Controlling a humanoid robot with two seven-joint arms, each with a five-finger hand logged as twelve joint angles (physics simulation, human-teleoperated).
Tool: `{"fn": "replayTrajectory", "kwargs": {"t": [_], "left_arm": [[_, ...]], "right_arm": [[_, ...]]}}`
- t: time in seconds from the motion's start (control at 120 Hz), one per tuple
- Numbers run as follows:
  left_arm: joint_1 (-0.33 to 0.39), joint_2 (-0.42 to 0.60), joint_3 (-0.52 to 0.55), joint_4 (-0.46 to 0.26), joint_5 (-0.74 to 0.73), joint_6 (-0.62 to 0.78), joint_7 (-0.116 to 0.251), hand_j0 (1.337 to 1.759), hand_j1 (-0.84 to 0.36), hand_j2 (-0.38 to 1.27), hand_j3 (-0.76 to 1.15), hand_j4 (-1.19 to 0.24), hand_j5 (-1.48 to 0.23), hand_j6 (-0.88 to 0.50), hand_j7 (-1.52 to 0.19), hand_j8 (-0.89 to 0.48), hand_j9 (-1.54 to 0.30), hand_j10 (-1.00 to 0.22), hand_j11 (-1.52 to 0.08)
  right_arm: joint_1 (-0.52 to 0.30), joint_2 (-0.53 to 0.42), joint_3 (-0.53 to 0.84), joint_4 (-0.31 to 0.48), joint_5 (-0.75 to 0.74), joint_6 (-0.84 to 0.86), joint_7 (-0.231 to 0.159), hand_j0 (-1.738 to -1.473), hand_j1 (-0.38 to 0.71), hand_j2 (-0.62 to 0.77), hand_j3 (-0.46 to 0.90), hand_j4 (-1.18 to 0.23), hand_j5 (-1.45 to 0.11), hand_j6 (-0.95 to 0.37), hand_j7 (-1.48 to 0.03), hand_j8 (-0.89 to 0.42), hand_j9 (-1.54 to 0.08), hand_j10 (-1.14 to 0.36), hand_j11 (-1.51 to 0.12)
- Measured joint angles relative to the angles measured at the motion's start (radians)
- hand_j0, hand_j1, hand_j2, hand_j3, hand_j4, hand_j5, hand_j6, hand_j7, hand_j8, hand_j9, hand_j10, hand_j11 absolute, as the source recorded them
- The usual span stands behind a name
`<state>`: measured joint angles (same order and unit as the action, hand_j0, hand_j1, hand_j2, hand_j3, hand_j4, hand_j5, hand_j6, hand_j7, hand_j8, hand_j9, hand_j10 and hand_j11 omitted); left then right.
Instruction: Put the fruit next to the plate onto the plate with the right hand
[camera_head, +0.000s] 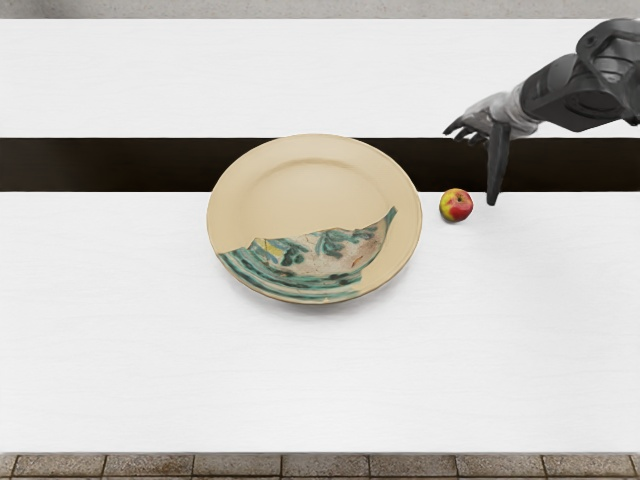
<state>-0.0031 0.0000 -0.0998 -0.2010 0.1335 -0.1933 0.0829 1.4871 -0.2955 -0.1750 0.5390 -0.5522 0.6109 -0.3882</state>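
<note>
A cream plate (313, 185) sits near the middle of the white desk (320, 380), its lower part painted with a green and blue pattern. Its upper edge overlaps a dark band (100, 165) that crosses the view from left to right.

The fruit, 1 small red and yellow apple (456, 205), lies on the desk just to the right of the plate's rim, close to it but not on the plate.

The right arm (585, 85) enters from the upper right corner, and its hand (487, 122) hangs above and slightly to the right of the apple. The hand is released and grasps nothing. Its fingers (497, 165) are spread, with 1 stretched straight down so that its tip ends just beside the apple, with a small gap showing between them.
</note>
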Motion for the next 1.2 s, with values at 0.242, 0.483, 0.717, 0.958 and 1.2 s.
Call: {"fn": "replayTrajectory", "kwargs": {"t": [0.242,0.483,0.717,0.958,1.2], "left_arm": [[0.000,0.000,0.000,0.000,0.000,0.000,0.000,1.658,0.35,0.00,0.00,0.00,0.00,0.00,0.00,0.00,0.00,0.00,0.00],[0.000,0.000,0.000,0.000,0.000,0.000,0.000,1.658,0.35,0.00,0.00,0.00,0.00,0.00,0.00,0.00,0.00,0.00,0.00],[0.000,0.000,0.000,0.000,0.000,0.000,0.000,1.658,0.35,0.00,0.00,0.00,0.00,0.00,0.00,0.00,0.00,0.00,0.00],[0.000,0.000,0.000,0.000,0.000,0.000,0.000,1.658,0.35,0.00,0.00,0.00,0.00,0.00,0.00,0.00,0.00,0.00,0.00],[0.000,0.000,0.000,0.000,0.000,0.000,0.000,1.658,0.35,0.00,0.00,0.00,0.00,0.00,0.00,0.00,0.00,0.00,0.00]], "right_arm": [[-0.010,0.002,-0.024,0.090,-0.109,-0.048,-0.012,-1.658,-0.30,-0.01,0.00,-0.05,-0.06,-0.05,-0.06,-0.05,-0.06,-0.05,-0.06],[-0.009,-0.149,-0.041,0.445,-0.131,-0.364,-0.109,-1.658,-0.28,-0.01,0.00,-0.06,-0.08,-0.06,-0.08,-0.06,-0.08,-0.06,-0.08],[-0.050,-0.146,-0.056,0.499,-0.141,-0.515,-0.135,-1.658,-0.15,-0.03,0.00,-0.17,-0.21,-0.17,-0.21,-0.17,-0.21,-0.16,-0.21],[-0.078,-0.117,-0.075,0.503,-0.171,-0.621,-0.138,-1.658,-0.07,-0.04,0.00,-0.23,-0.30,-0.24,-0.30,-0.23,-0.30,-0.23,-0.30],[-0.088,-0.066,-0.149,0.501,-0.191,-0.742,-0.160,-1.658,-0.06,-0.05,0.00,-0.25,-0.32,-0.25,-0.32,-0.25,-0.32,-0.25,-0.32]]}}
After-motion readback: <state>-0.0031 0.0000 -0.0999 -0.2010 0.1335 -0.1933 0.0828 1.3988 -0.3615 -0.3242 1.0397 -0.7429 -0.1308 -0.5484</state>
